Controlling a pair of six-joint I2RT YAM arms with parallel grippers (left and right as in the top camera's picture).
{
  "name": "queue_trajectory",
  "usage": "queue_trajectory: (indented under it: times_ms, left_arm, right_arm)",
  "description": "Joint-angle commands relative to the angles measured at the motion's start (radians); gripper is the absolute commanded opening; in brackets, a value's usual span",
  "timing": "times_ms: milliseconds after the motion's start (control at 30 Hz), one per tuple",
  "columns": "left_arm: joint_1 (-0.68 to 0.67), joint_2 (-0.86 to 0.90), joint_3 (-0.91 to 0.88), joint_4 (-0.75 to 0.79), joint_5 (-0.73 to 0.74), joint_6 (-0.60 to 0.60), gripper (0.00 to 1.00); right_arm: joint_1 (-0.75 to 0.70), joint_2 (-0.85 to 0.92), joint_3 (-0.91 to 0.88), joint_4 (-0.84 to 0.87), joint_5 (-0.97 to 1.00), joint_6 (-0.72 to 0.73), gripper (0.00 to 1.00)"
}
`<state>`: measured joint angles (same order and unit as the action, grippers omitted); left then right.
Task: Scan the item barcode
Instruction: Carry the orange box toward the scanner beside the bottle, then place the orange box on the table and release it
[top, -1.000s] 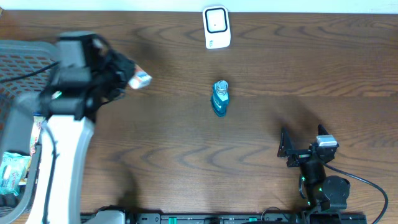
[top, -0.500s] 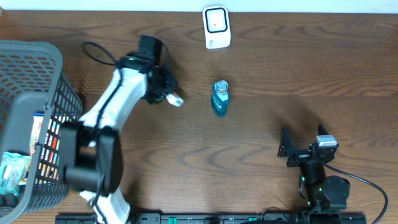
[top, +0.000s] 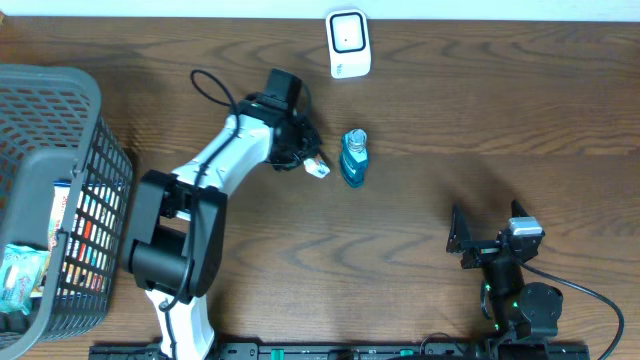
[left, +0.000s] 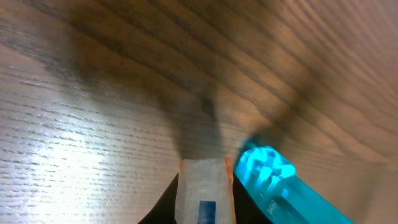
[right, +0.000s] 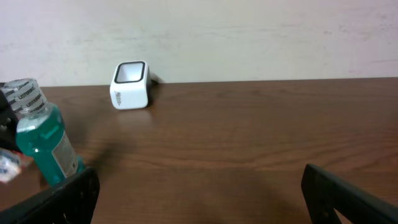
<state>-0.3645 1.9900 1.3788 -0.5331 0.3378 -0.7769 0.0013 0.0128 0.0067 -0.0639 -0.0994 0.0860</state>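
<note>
You're on the carry step: your left gripper (top: 306, 162) is clamped on a small packet (top: 318, 170), just beside the blue bottle (top: 353, 158) in the middle of the desk (top: 450, 120). Next, I'd judge, set it down on the desk beside the bottle and let go. Your right gripper (top: 478, 243) rests wide open, holding nothing.
</note>
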Motion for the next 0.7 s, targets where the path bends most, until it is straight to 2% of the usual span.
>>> queue_trajectory:
  times_ms: [0, 167, 300, 500, 667]
  left_arm:
    - [-0.039, 0.000, 0.000, 0.002, -0.148, 0.012, 0.08]
    - [-0.093, 0.000, 0.000, 0.001, -0.188, -0.016, 0.08]
    - [-0.129, 0.000, 0.000, 0.001, -0.307, -0.040, 0.28]
    - [-0.137, 0.000, 0.000, 0.001, -0.331, -0.042, 0.32]
    - [-0.137, 0.000, 0.000, 0.000, -0.331, -0.113, 0.34]
  right_arm:
    - [0.003, -0.001, -0.001, -0.004, 0.004, -0.013, 0.99]
    - [0.003, -0.001, -0.001, -0.004, 0.004, -0.013, 0.99]
    - [0.003, -0.001, -0.001, -0.004, 0.004, -0.013, 0.99]
    - [0.003, -0.001, -0.001, -0.004, 0.004, -0.013, 0.99]
    - [0.003, -0.001, -0.001, -0.004, 0.004, -0.013, 0.99]
